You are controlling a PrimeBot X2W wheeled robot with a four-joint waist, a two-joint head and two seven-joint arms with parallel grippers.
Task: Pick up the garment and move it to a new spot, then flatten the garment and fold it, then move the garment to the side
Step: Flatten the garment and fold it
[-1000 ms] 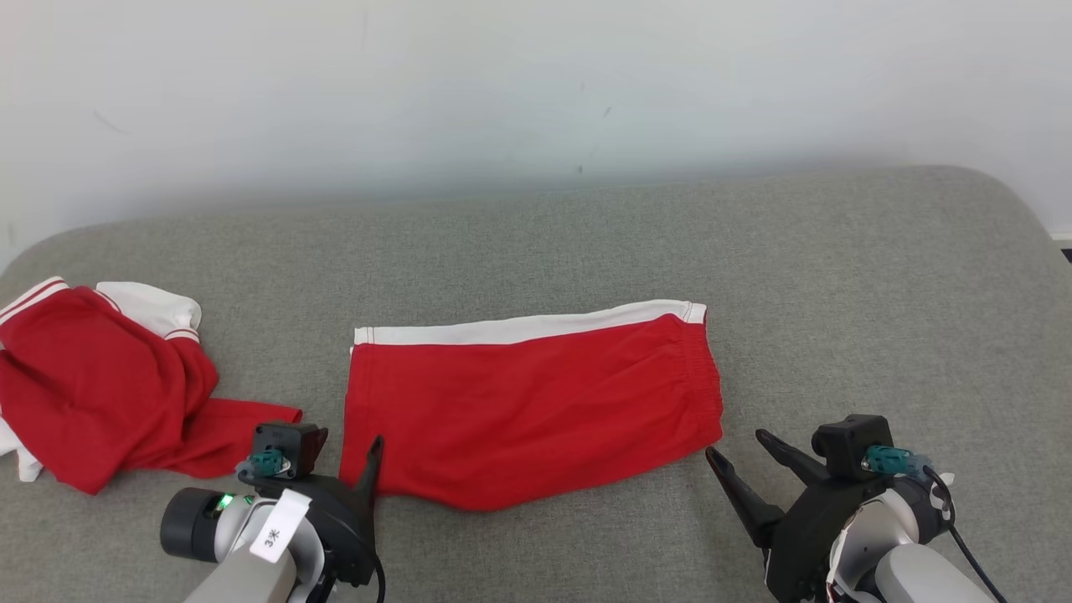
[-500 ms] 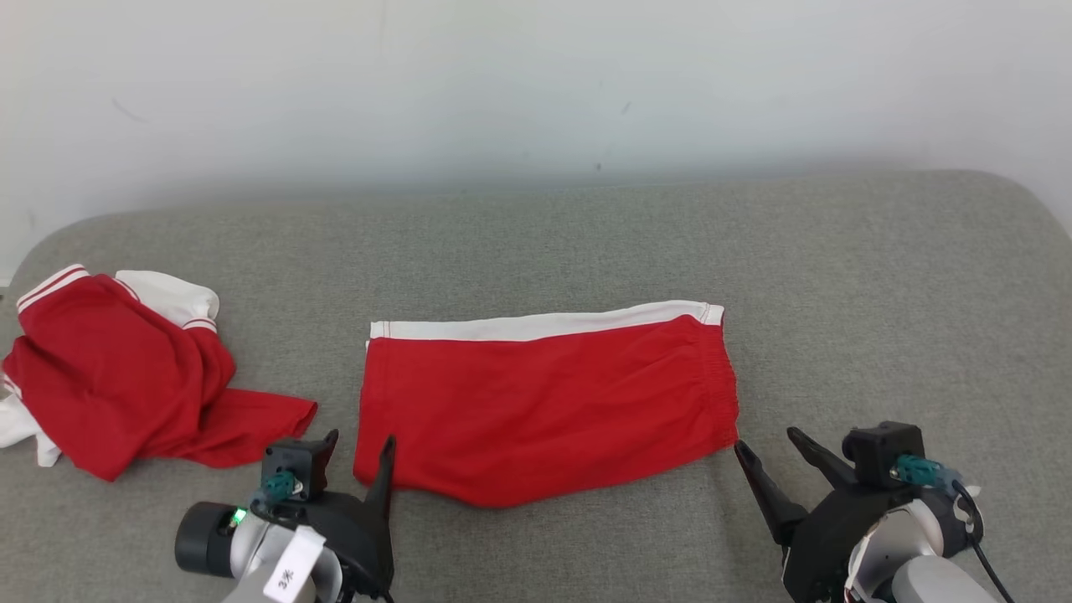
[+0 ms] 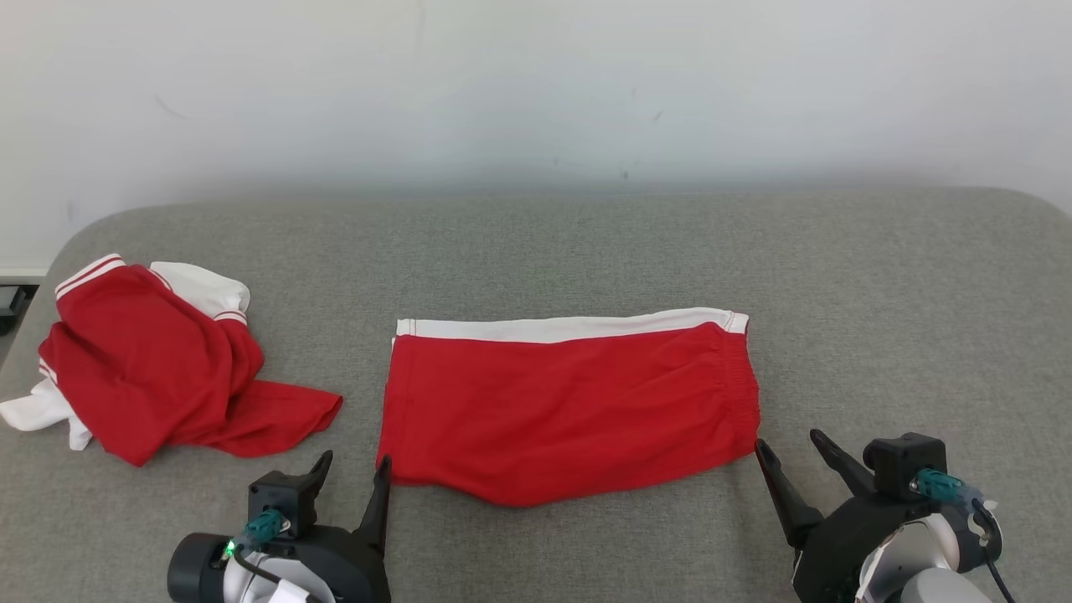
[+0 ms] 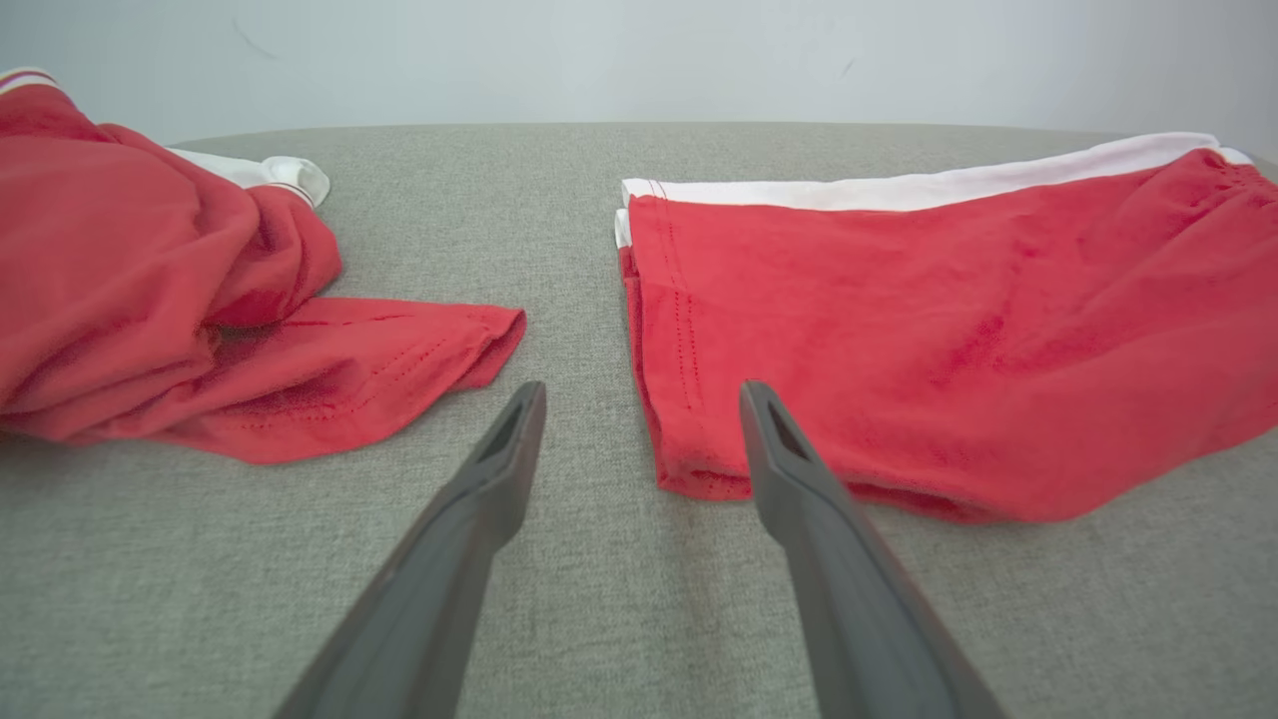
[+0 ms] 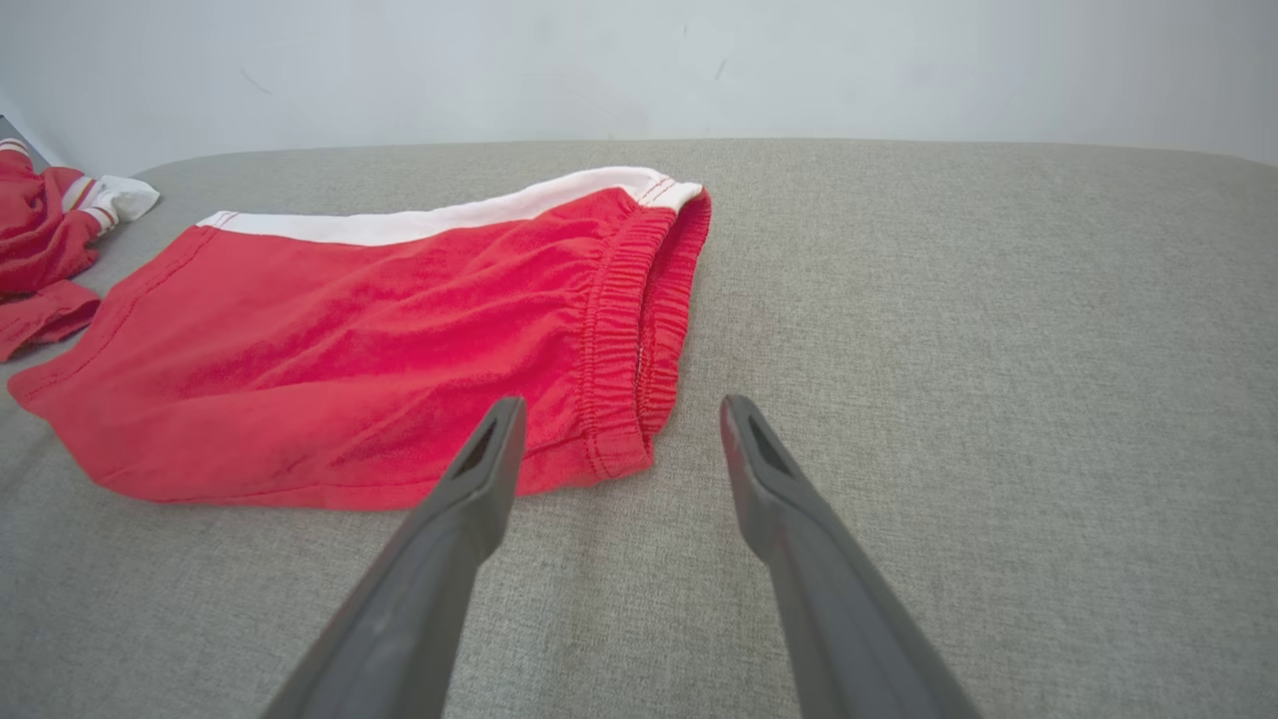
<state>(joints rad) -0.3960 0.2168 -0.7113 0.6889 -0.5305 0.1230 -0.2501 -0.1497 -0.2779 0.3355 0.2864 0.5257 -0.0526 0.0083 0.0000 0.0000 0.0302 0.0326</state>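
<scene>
Flanking the red shorts [image 3: 569, 410], left claw [image 3: 355, 457] and right claw [image 3: 785, 438] gape empty; the wrist tag [image 3: 288, 593] seems unreadable.

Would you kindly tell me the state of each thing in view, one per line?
Red shorts with a white side stripe: lying flat, apparently folded in half, unheld.
Crumpled red and white garment: bunched in a heap, untouched.
Left gripper: open, empty, at the shorts' near left corner.
Right gripper: open, empty, at the shorts' waistband end.
Grey fabric surface: bearing both garments.
</scene>
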